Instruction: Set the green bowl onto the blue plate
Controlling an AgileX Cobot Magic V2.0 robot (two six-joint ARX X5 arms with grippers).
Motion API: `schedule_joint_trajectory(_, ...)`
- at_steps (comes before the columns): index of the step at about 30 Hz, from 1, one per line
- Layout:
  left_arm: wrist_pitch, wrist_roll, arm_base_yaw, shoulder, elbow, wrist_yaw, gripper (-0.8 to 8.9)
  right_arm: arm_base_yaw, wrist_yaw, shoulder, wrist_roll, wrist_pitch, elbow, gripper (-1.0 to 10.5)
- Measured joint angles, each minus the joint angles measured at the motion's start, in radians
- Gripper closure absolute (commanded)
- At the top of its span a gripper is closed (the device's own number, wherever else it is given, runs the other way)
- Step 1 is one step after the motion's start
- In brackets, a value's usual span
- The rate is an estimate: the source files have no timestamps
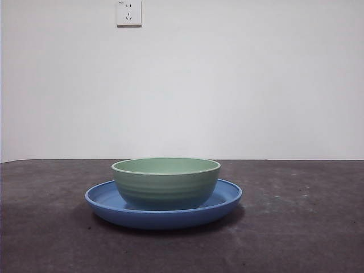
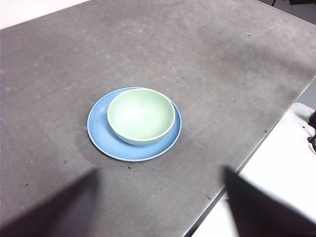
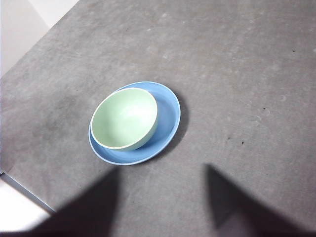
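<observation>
Mint-green and upright, the green bowl (image 1: 166, 182) sits inside the blue plate (image 1: 108, 200), slightly off the plate's centre; in the front view more blue rim shows at 9 o'clock than at 3 o'clock. Plate rests flat on the grey table (image 1: 307, 227). Left hand (image 2: 160, 207) and right hand (image 3: 163, 202) hang high above the table, well apart from the dishes, jaws spread, gripping nothing.

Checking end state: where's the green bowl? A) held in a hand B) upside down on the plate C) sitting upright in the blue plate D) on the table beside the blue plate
C: the green bowl sits upright, opening up, inside the blue plate, with no hand touching it.
</observation>
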Motion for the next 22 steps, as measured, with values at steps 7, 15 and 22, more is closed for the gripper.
schedule_joint_trajectory(7, 0.008, -0.023, 0.0, 0.0, 0.0, 0.0, 7.89, 0.0, 0.0, 0.0, -0.003, 0.005, 0.0, 9.3)
schedule_joint_trajectory(15, 0.007, -0.024, 0.0, 0.0, 0.0, 0.0, 7.89, 0.0, 0.0, 0.0, -0.004, 0.005, 0.0, 9.3)
schedule_joint_trajectory(22, 0.024, -0.026, 0.041, -0.002, -0.014, 0.003, 7.89, 0.0, 0.0, 0.0, -0.004, 0.005, 0.0, 9.3)
